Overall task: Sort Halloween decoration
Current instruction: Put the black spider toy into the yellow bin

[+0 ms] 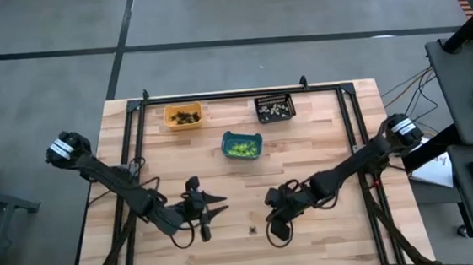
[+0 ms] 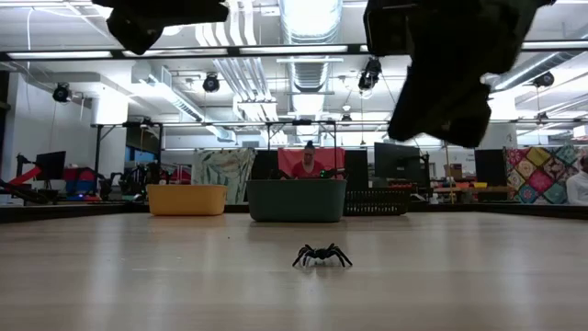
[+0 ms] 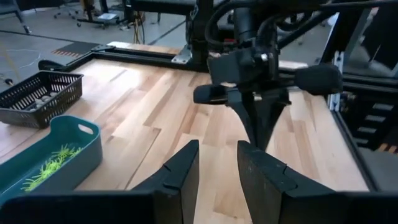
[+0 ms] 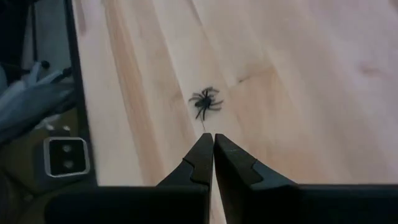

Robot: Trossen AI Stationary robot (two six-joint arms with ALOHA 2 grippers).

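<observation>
A single black spider (image 4: pixel 206 102) is seen lying alone on the bare wood of the bench (image 1: pixel 322 147), at about 6 o'clock in the overhead view, between the two arms and untouched by either. The right pincer (image 4: pixel 213 140) is held closed and empty, its tips just short of the spider. The left pincer (image 3: pixel 216 165) is held partly open with nothing between its fingers, at about 7 o'clock. In the level view both arms are cut off by the top edge and shown only as dark masses. Toward 12 o'clock three bins are lined up: an orange bin (image 1: pixel 182 116) of dark trinkets, a teal bin (image 1: pixel 242 146) of lime-green ones and a black basket (image 1: pixel 274 107) of pale ones; single pieces in them are too small to be made out. Beyond the bench, a workshop with ceiling lights, monitors and a distant person is seen.
</observation>
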